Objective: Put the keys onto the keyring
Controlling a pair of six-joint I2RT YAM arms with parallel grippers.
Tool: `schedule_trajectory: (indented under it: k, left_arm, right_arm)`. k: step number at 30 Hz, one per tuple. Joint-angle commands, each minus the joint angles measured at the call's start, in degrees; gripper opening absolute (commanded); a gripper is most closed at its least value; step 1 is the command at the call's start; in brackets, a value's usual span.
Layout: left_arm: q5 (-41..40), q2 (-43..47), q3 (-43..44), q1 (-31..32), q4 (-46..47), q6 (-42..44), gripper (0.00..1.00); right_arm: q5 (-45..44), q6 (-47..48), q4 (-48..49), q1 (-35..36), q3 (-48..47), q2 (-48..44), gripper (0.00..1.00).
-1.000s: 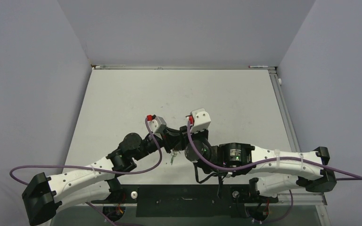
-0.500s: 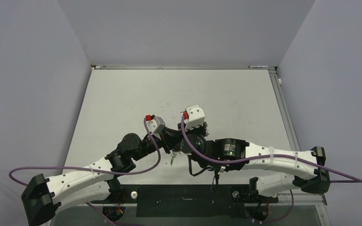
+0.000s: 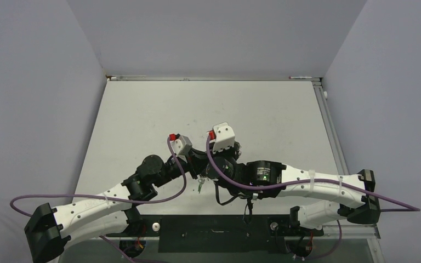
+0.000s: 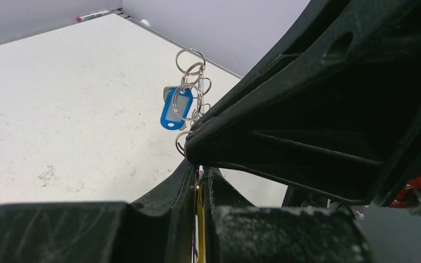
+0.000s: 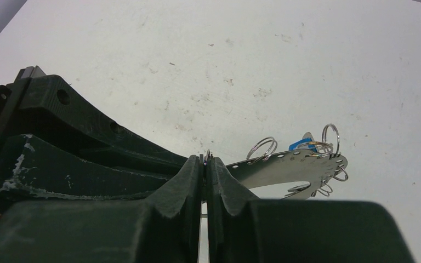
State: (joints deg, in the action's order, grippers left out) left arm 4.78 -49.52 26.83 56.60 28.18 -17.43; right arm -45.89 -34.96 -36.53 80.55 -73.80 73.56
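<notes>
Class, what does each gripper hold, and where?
The right gripper pinches the shiny perforated metal plate by its end; the left gripper grips a thin yellow tag edge-on, part unclear.

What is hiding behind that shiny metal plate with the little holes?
A blue tag peeks over the plate, with silver rings hooked along its edge. The plate covers the rest of the tag.

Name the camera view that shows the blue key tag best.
Left wrist view: the blue key tag hangs in plain sight among small silvery rings. The right wrist view shows only a blue sliver behind a perforated metal plate. In the top view it cannot be made out.
</notes>
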Motion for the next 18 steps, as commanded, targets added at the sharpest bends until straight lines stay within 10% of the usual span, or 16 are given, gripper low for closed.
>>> schedule_trajectory:
  k: [1,18]
  left_arm:
    - [0.61,1.79,1.16,-0.19,5.13,-0.32,0.0]
    - [8.35,-0.64,-0.54,-0.18,4.86,19.31,0.0]
  right_arm:
    - [-1.46,-0.46,-3.59,-0.49,-3.43,2.17,0.05]
    - [12.63,-2.51,-17.43,-7.02,-17.33,7.24,0.05]
